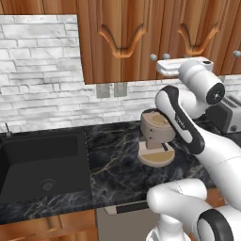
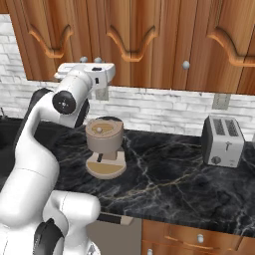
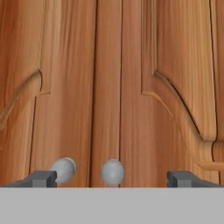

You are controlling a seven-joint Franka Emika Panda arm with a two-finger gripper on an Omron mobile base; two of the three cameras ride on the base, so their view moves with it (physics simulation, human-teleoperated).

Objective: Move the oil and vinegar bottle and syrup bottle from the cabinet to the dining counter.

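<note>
While its doors stand shut, the cabinet of reddish-brown wood runs across the top of the left base view, its carved panels curving above two small round silver knobs near the upper right. From the hand camera the two doors meet at a dark seam in mid-frame, and the same pair of knobs sits low in the picture, one on each side of that seam. The gripper faces the doors with its dark fingertips spread wide apart at the bottom corners, holding nothing; the left-hand knob lies just beside the left tip, though whether they touch cannot be told. In the right base view the white hand is raised at the upper left, level with the cabinet's lower edge and close to the knobs. Below it, on the black marble counter, stands a tan coffee machine at centre left, with a silver toaster well apart at the right. A dark sink fills the lower left of the left base view, before a pale brick wall.
</note>
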